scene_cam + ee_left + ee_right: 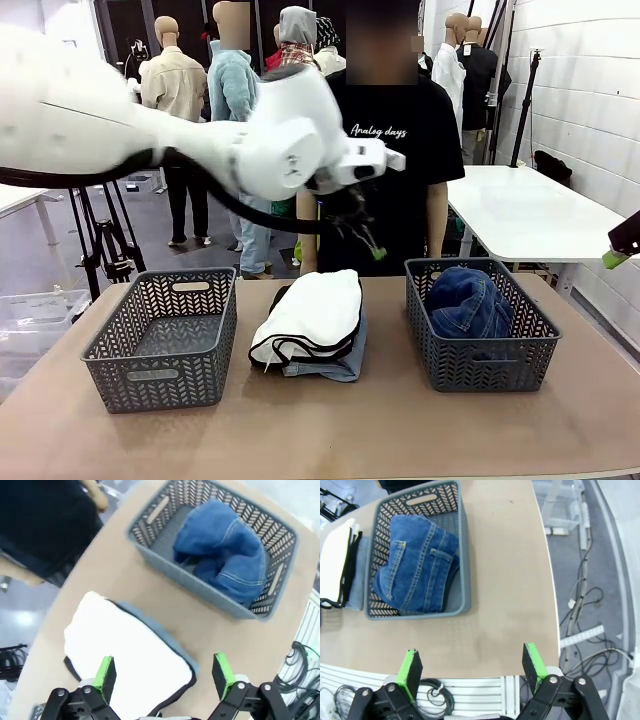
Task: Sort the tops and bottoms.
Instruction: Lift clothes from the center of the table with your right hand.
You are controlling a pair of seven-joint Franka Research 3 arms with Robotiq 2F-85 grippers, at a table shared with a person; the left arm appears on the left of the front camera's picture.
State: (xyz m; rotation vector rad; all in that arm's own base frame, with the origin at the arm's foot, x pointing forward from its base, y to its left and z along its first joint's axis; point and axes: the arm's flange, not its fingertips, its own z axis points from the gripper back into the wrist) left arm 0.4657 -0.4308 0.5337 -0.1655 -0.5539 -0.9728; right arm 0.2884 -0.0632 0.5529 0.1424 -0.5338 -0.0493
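Item 1. Tabletop: brown, bare along its near edge.

Item 2. Left basket: grey, lattice-walled, stood on the tabletop's left part, nothing in it.

Item 3. Right basket: same make, stood on the right part. It held the dark blue denim garment, crumpled, with pale stitching and a pocket showing in the right wrist view.

Item 4. Pile between the two baskets, apart from both. White top, folded, black edging along its near hem, lay uppermost. The pale denim garment lay beneath it, showing at the near right corner. A dark strip showed at the pile's far left; what it was could not be told.

Item 5. Left gripper: hung above the pile, fingers spread wide and released, nothing between them, the white top below.

Item 6. Right gripper: hung off the tabletop's right end, well apart from the right basket, fingers parted and empty.

Item 7. Person: stood at the far side in a black printed T-shirt, arms down.
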